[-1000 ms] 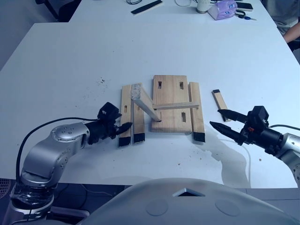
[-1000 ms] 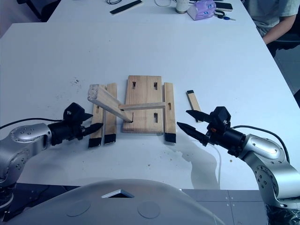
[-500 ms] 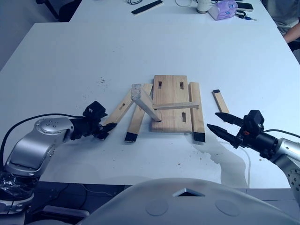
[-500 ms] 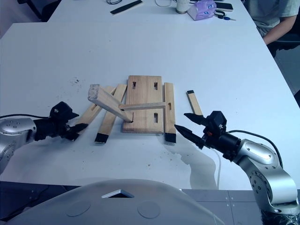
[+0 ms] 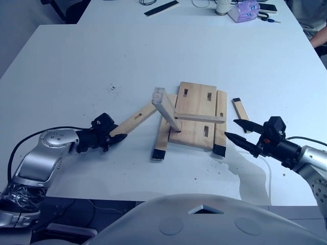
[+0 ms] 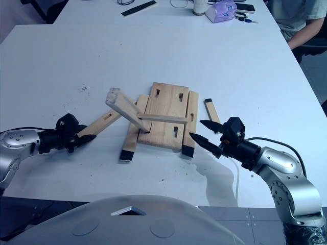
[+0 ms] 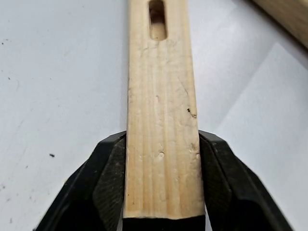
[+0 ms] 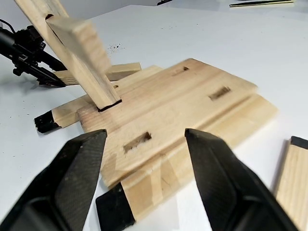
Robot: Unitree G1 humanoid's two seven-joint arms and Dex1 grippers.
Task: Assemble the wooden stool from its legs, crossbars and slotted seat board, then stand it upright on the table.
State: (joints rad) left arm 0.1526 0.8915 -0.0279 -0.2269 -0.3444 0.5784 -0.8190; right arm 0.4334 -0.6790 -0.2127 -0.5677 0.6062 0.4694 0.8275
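board | 9 o'clock: tilted leg sticks up, blocks; flat leg lies beyond it | 3 o'clock: short stick lies near | 12 o'clock: open table, room to pass

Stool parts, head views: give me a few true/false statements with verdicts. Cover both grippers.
1. The left gripper is shut on a slotted leg. True.
2. The right gripper holds the short crossbar. False: it is open and empty; the crossbar lies on the table beside it.
3. A tilted leg sits in a slot of the seat board. True.
4. All four legs are slotted into the seat board. False: just one is.
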